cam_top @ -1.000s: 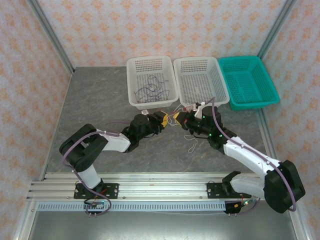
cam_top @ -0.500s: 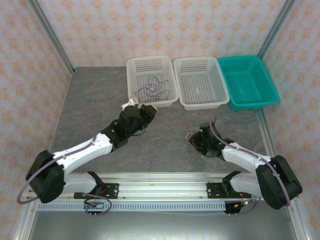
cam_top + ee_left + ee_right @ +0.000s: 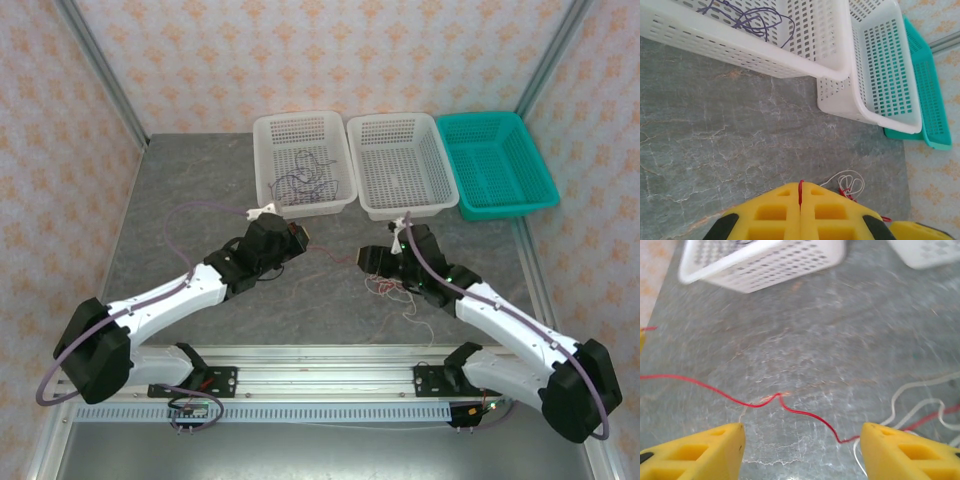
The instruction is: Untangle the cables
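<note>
Pinching a thin red wire cable (image 3: 801, 184) between fully closed jaws: left gripper (image 3: 800, 192). Right gripper (image 3: 802, 434) jaws spread wide, empty, over the cable on grey marbled tabletop (image 3: 850, 340).

Both arms reach toward mid-frame. The left end effector (image 3: 299, 236) is pinched closed, and the right end effector (image 3: 802, 440) stands spread apart.

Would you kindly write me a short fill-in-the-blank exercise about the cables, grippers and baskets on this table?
1. The left gripper is pinching a cable whose colour is ___.
2. The right gripper stands ___, gripping nothing.
3. The dark purple cables lie inside a basket whose colour is ___.
Missing words: red; open; white.
</note>
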Controlling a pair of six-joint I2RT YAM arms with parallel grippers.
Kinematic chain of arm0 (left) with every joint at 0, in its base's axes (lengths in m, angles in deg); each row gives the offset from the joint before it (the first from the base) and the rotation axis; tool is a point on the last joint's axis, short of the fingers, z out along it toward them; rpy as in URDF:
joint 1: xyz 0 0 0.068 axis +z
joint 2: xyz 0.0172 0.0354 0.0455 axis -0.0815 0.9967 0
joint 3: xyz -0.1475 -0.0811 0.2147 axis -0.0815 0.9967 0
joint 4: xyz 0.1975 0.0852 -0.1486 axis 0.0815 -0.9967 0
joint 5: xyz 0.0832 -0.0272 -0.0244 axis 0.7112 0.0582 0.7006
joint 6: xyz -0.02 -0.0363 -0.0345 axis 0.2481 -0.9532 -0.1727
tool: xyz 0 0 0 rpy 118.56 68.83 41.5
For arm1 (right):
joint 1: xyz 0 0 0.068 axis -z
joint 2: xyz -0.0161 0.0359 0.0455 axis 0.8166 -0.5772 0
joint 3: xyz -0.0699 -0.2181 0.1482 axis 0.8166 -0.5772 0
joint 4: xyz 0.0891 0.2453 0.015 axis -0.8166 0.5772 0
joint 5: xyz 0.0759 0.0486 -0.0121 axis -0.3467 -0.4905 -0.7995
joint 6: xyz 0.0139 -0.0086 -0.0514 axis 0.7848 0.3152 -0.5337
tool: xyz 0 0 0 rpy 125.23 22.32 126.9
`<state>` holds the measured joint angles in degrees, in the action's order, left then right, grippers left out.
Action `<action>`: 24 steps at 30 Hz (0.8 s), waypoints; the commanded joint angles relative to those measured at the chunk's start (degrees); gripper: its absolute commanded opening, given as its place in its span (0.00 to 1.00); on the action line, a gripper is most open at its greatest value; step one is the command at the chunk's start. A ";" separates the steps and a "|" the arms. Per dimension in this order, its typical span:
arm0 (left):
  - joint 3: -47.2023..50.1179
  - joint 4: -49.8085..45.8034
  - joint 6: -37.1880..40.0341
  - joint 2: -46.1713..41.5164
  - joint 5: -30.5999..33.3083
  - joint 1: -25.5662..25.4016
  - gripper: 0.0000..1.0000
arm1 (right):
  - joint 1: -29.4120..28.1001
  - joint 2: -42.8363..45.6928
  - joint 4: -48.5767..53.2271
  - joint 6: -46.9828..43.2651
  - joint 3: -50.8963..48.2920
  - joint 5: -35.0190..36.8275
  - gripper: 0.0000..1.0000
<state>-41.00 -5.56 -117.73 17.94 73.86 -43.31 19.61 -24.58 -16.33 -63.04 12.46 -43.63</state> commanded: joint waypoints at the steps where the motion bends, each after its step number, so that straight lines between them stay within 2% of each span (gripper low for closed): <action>1: -2.23 -3.56 2.75 -2.30 1.07 -0.39 0.00 | -3.31 -4.62 -3.51 -16.25 0.96 4.03 0.66; 4: -3.38 -5.16 3.06 -3.56 1.33 -0.39 0.00 | -5.55 -10.46 -8.21 -20.54 0.83 7.02 0.70; 9: -4.07 -7.61 3.42 -6.64 2.12 -0.22 0.00 | -5.60 -19.18 -14.81 -18.88 -0.38 21.52 0.65; 12: -4.64 -10.10 3.42 -10.18 2.91 1.12 0.00 | -5.56 -23.91 -14.80 -17.72 -0.19 25.39 0.52; 15: -5.26 -13.63 2.55 -14.54 4.94 3.68 0.00 | -5.09 -28.26 -12.15 -13.36 0.64 26.74 0.30; 17: -5.49 -15.54 1.92 -17.13 5.06 6.18 0.00 | -4.23 -30.68 -10.02 -10.69 1.29 25.65 0.25; 19: -5.76 -17.38 1.81 -19.89 5.11 8.75 0.00 | -3.19 -32.03 -8.43 -7.72 1.63 25.40 0.26; 24: -8.32 -24.26 2.98 -25.41 5.20 16.00 0.00 | 1.27 -31.51 -9.42 -1.13 -0.91 24.36 0.39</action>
<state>-46.44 -24.05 -115.81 -4.62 76.49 -30.44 17.93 -55.72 -28.15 -70.26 13.11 -21.51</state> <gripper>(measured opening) 0.048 0.384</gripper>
